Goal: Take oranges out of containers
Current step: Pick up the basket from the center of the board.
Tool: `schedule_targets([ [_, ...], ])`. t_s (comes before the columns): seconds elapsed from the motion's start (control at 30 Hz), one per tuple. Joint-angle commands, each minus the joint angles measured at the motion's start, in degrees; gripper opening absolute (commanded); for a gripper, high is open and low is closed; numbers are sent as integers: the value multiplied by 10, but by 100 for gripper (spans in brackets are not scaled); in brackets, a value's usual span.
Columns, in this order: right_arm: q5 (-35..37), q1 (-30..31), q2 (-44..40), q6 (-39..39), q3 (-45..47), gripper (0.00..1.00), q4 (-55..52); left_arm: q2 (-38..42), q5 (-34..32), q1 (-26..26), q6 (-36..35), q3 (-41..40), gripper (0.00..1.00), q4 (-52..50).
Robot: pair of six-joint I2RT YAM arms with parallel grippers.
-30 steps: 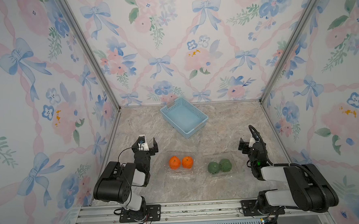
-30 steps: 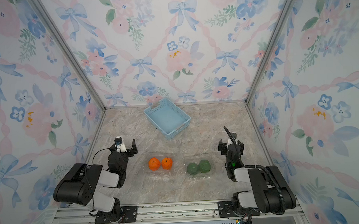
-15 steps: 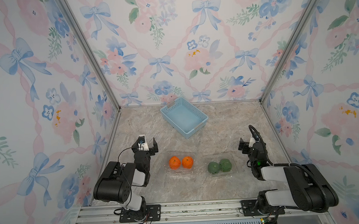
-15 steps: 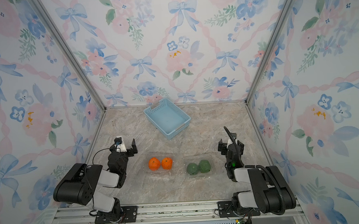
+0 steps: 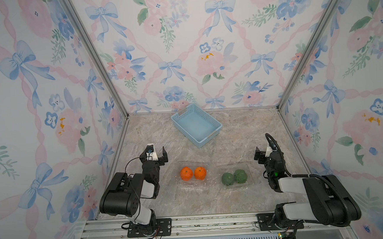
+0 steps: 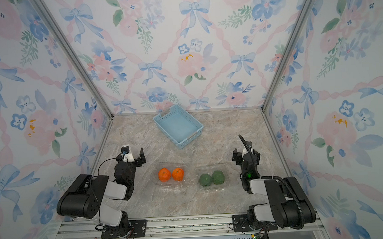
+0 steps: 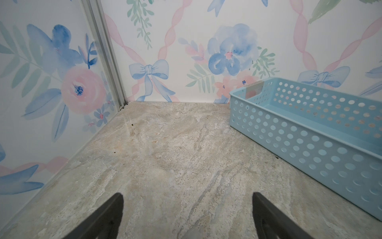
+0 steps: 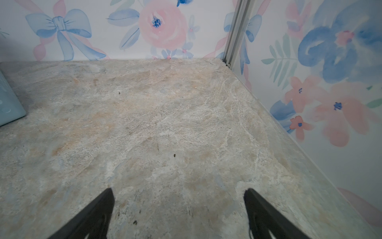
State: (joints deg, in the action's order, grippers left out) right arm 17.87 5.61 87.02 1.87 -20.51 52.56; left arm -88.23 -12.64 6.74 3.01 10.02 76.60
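Since the left gripper (image 7: 187,195) and right gripper (image 8: 178,190) both sit wide apart and empty, all four fruits are in their trays: the bright orange pair (image 5: 186,173) in the left-side clear tray (image 5: 205,165), the dark green pair (image 5: 228,178) in the right-side clear tray (image 5: 250,182). Each tray's long axis runs side to side, with the stem dimples roughly up. My worry is that each pair is touching, so there's no finger gap, and a flimsy tray could ride up with the fruit.
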Motion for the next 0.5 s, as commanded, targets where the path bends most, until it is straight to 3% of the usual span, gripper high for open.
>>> schedule_targets([
  [0.0, 17, -6, -3, 3, -21, 97, -29, 54, -15, -3, 5, 24, 98, -62],
  [0.07, 18, 8, -3, -17, -26, 97, -28, 136, -19, -1, 6, 44, 98, -157],
  [0.1, 58, 25, -15, -25, -48, 97, -66, 173, -15, 4, 4, 44, 98, -171],
  [0.2, 81, 39, -50, -28, -190, 97, -322, 257, 2, 37, -13, 30, 98, -179],
  [0.3, 24, 61, -48, -33, -335, 97, -478, 292, 8, 95, -54, 22, 98, -201],
  [0.47, -69, 107, 65, 95, -579, 97, -688, 321, 30, 150, -59, -3, 98, -240],
])
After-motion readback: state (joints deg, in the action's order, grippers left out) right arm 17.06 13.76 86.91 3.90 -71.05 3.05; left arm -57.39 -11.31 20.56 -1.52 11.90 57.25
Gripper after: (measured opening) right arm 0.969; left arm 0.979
